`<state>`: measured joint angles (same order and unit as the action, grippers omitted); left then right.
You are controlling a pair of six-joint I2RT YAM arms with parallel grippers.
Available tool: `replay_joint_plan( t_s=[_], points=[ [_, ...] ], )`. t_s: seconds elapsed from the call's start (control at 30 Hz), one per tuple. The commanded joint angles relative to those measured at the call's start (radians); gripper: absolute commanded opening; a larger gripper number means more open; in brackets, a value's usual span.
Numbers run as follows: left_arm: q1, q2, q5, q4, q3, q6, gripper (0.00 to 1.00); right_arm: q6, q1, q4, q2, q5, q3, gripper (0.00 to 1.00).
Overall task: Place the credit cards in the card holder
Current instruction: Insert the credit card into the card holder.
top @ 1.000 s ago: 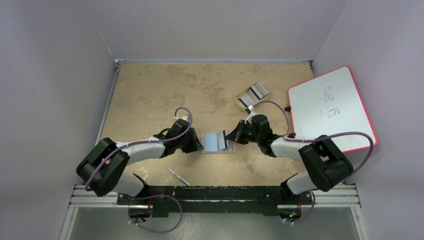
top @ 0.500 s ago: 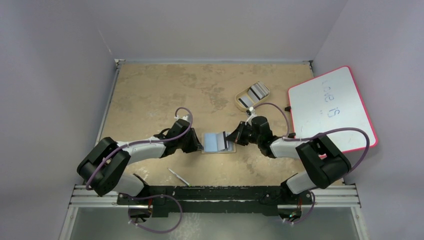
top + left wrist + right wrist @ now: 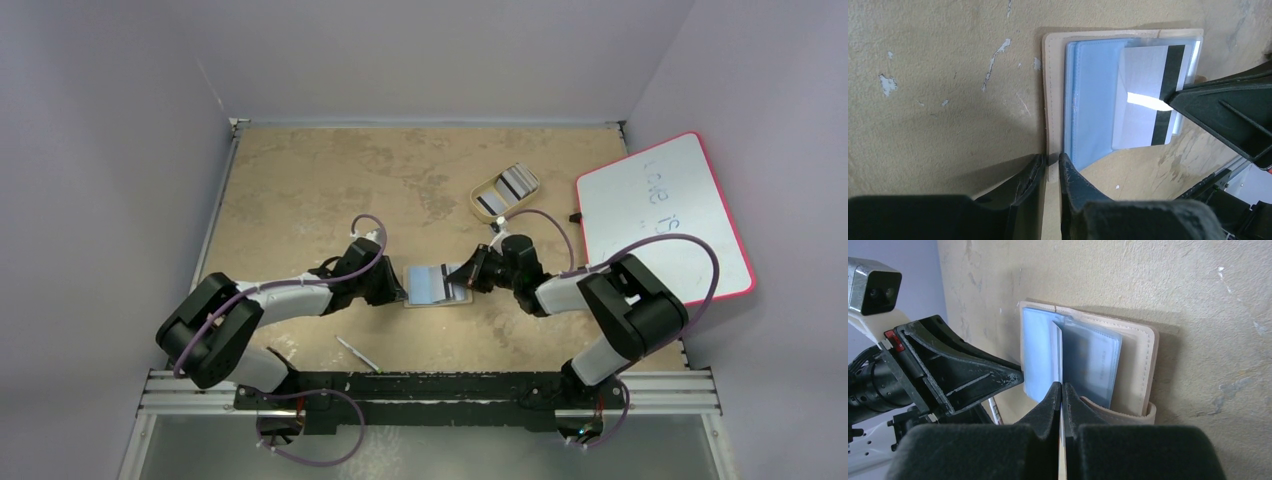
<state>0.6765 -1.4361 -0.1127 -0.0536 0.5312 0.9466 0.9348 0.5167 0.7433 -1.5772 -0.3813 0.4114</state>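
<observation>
credit card (image 3: 1143, 100): over the right half of the open holder, pinched at its dark-striped side; the stripe runs parallel to the holder's fold, and the plain edge leads towards the left arm.
card holder (image 3: 1093, 100): lies open and flat on the table between the two arms, blue pockets up.
Card to pocket: the card overlaps the blue pockets; whether its leading edge is already inside one cannot be told.
right gripper (image 3: 1061, 386): closed on the card, which sits edge-on between its fingers; it is the arm placed to push.
left gripper (image 3: 1050, 162): clamped on the holder's tan outer edge, opposite the card.
Coming move: likely the right gripper opening to let go of the card.
spare cards (image 3: 513, 181): in the beige tray (image 3: 478, 203), well apart behind the right arm.
</observation>
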Motion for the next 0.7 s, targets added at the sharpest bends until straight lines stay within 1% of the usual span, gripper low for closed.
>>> replay_joint_plan(
  t_s=[0.0,0.1,0.2,0.33,0.47,0.57,0.67],
  points=[
    [0.006,-0.022,-0.005,-0.025,0.009,-0.002,0.14,0.019,0.003,0.074,-0.012,-0.041,-0.013,0.00],
    [0.006,-0.025,-0.035,-0.039,0.023,0.016,0.14,0.025,0.004,0.072,-0.002,-0.037,-0.012,0.00],
    [0.008,-0.006,-0.027,-0.034,0.025,0.022,0.14,0.034,0.012,0.058,0.022,-0.001,-0.018,0.00],
    [0.007,0.010,-0.036,-0.029,0.019,0.047,0.14,0.036,0.018,0.017,0.006,0.006,0.003,0.04],
    [0.008,0.034,-0.003,-0.064,-0.022,0.057,0.15,0.034,0.026,-0.003,0.012,0.046,-0.011,0.13],
    [0.008,0.015,-0.020,-0.071,-0.025,0.059,0.15,0.016,0.034,-0.046,0.005,0.065,-0.007,0.14],
    [0.010,0.027,-0.022,-0.088,-0.038,0.075,0.15,-0.002,0.060,-0.107,0.020,0.108,0.013,0.14]
  ],
)
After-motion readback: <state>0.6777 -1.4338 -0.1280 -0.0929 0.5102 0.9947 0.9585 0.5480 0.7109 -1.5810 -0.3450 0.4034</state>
